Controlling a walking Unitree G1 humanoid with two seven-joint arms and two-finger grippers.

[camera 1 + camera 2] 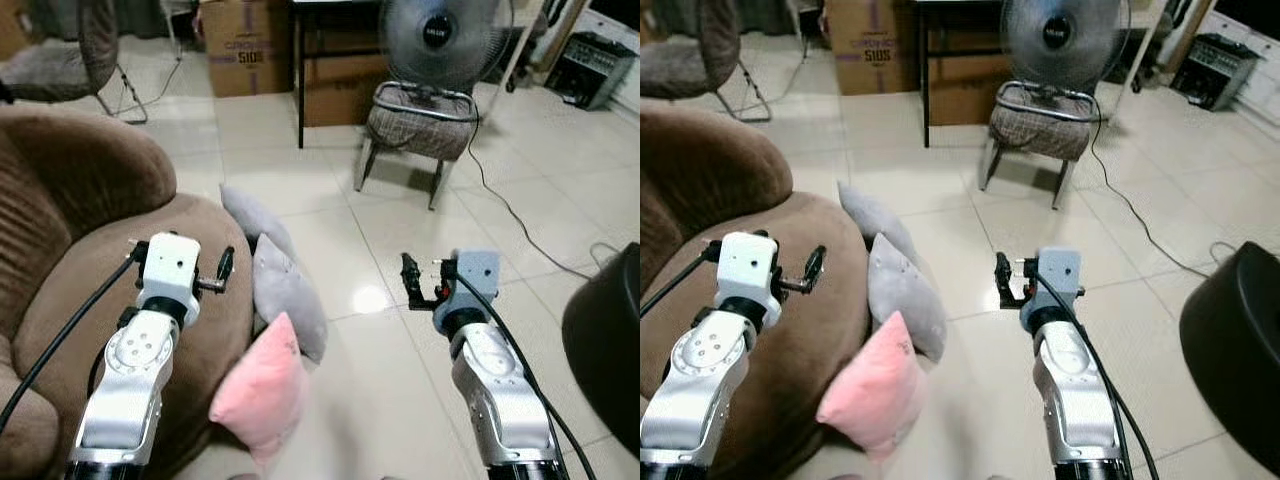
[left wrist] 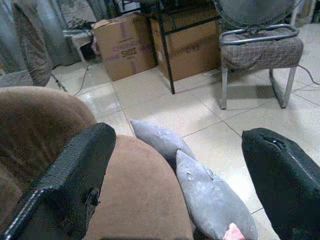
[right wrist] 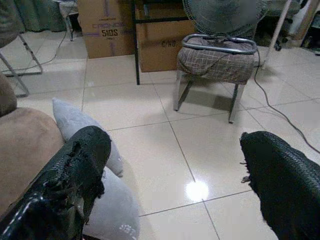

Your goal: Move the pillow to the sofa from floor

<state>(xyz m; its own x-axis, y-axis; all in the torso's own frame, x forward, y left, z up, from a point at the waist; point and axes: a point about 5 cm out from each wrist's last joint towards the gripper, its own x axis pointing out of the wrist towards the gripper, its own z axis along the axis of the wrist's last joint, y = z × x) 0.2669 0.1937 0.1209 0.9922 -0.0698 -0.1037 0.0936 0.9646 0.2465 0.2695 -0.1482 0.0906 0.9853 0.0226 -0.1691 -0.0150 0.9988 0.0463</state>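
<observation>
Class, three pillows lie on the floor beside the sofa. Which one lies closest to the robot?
The pink pillow. It leans on the brown sofa nearest the camera; both grey pillows lie farther off, toward the fan.

Two grey pillows (image 1: pixel 285 290), one pink pillow (image 1: pixel 262 390), two cardboard boxes (image 1: pixel 243 45)

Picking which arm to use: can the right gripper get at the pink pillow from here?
Probably yes: the right gripper is open over bare floor, nothing between it and the pink pillow below to its left.

The sofa (image 1: pixel 190 260) is matt brown plush cloth; the pillows (image 1: pixel 262 392) are soft fabric. The floor tiles (image 1: pixel 400 250) shine glossy. The boxes (image 1: pixel 240 45) are cardboard.
</observation>
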